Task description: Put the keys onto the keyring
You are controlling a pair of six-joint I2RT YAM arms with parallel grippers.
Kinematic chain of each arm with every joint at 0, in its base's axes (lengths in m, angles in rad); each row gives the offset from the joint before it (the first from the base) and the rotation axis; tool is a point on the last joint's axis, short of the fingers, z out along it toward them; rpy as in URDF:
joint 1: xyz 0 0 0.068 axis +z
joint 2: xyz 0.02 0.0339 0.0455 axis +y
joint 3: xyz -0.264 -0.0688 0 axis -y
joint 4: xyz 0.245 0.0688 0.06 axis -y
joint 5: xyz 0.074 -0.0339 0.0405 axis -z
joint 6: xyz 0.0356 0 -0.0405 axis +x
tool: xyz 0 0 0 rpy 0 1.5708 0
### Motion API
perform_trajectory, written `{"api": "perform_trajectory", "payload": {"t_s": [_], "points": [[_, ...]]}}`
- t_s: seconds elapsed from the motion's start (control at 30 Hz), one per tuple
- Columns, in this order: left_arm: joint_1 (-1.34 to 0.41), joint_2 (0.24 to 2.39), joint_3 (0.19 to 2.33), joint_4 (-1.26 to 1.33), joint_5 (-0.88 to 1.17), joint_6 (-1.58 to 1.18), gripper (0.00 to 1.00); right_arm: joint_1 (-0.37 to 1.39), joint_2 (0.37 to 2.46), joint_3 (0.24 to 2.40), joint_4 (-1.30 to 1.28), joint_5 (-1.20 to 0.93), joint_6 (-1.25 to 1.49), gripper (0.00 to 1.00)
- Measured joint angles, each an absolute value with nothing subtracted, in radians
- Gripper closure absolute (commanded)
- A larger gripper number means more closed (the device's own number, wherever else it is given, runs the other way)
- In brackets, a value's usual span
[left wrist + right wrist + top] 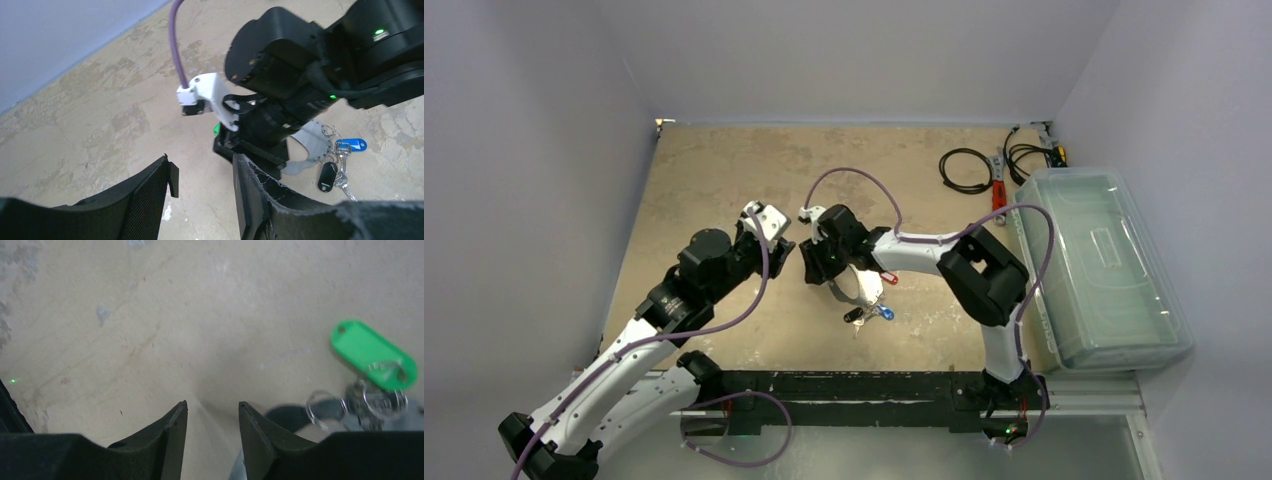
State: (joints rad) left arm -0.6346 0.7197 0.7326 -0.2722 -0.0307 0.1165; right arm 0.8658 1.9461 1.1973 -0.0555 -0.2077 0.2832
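Note:
The keyring [852, 290] lies mid-table, and its flat silver crescent [311, 144] shows in the left wrist view. Split rings carry keys with a blue tag [353, 145], a black tag [327, 176] and a red tag [889, 279]. A green tag [373, 354] with split rings [325, 407] lies right of my right gripper [212, 409]. That gripper is open, tips down at the table by the keyring's left end [816, 262]. My left gripper [202, 172] is open and empty, just left of the right one [780, 250].
A clear lidded plastic bin [1104, 270] stands along the right edge. Black coiled cables [964, 170] and a red-handled tool [999, 192] lie at the back right. Grey walls close the back and the sides.

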Motion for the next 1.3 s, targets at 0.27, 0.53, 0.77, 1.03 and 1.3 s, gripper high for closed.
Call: {"api": "perform_trajectory", "payload": {"t_s": [0.27, 0.53, 0.77, 1.03, 1.3], "points": [[-0.635, 0.706, 0.733, -0.272, -0.031, 0.117, 0.51, 0.865, 2.159, 1.47, -0.027, -0.303, 0.302, 0.54], [-0.635, 0.701, 0.733, -0.273, -0.031, 0.117, 0.46, 0.857, 2.164, 1.585, -0.054, -0.288, 0.287, 0.32], [-0.634, 0.67, 0.73, -0.271, -0.072, 0.112, 0.07, 0.862, 1.787, 1.338, 0.003, -0.182, 0.253, 0.01], [-0.628, 0.657, 0.722, -0.26, -0.163, 0.056, 0.01, 0.87, 1.264, 1.019, 0.157, 0.084, 0.255, 0.01], [-0.628, 0.667, 0.722, -0.271, -0.237, -0.008, 0.01, 0.869, 0.91, 0.788, 0.168, 0.381, 0.321, 0.01]]}}
